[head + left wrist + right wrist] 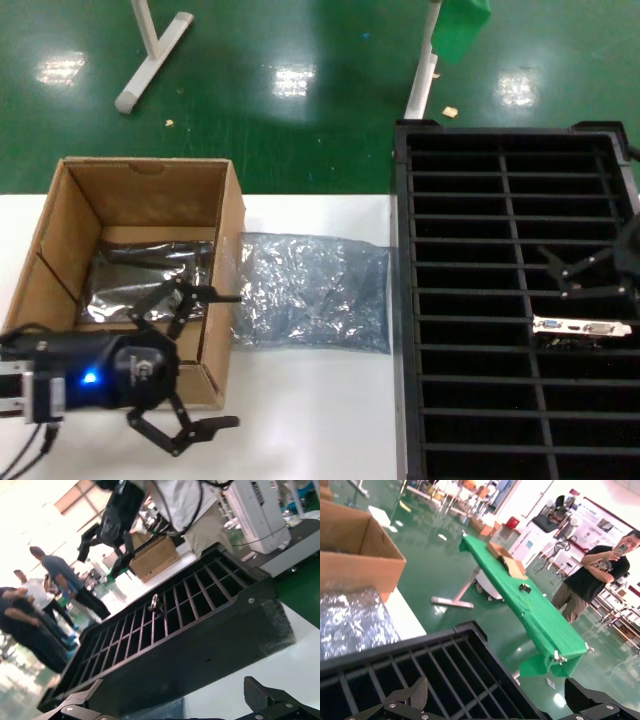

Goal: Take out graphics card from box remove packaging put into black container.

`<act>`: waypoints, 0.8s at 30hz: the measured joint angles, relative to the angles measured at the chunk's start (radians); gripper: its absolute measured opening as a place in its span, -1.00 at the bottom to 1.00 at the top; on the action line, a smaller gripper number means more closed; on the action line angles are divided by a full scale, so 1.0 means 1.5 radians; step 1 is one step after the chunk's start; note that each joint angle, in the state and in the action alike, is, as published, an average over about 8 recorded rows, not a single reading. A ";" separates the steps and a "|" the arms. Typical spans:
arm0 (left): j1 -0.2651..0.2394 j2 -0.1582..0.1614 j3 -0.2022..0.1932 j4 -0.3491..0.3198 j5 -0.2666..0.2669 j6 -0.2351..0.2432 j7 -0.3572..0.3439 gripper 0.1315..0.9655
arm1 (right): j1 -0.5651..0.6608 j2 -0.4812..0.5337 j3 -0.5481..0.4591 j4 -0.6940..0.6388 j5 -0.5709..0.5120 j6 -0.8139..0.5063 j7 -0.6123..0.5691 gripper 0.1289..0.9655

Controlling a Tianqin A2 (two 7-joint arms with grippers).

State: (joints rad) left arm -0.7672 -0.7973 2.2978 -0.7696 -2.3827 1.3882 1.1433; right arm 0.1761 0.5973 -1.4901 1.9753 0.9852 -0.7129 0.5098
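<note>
Graphics card point(581, 328) sits slotted in the crate point(420, 300); stiff, fragile, best held by its bracket; right gripper point(590, 272) at 12 o'clock, left gripper point(195, 360), both wide open, empty.

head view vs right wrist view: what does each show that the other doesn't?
Only head view: the left gripper, jaws open, at the box's near corner; a smooth dark bag inside the box; the graphics card standing in a slot; the right gripper, open, just above it.
Only right wrist view: the green table's top and a bystander.
Both: box, crinkled packaging, black container.
</note>
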 joint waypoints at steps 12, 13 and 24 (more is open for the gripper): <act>0.092 0.060 -0.084 -0.099 0.069 -0.166 -0.136 1.00 | -0.021 -0.035 -0.013 -0.045 0.097 0.085 -0.061 1.00; 0.099 0.064 -0.090 -0.108 0.075 -0.180 -0.148 1.00 | -0.023 -0.038 -0.014 -0.049 0.105 0.092 -0.066 1.00; 0.183 0.119 -0.167 -0.199 0.140 -0.332 -0.274 1.00 | -0.042 -0.071 -0.026 -0.090 0.195 0.171 -0.122 1.00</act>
State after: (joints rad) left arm -0.4920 -0.6188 2.0474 -1.0679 -2.1733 0.8894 0.7326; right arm 0.1129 0.4905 -1.5296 1.8405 1.2778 -0.4568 0.3266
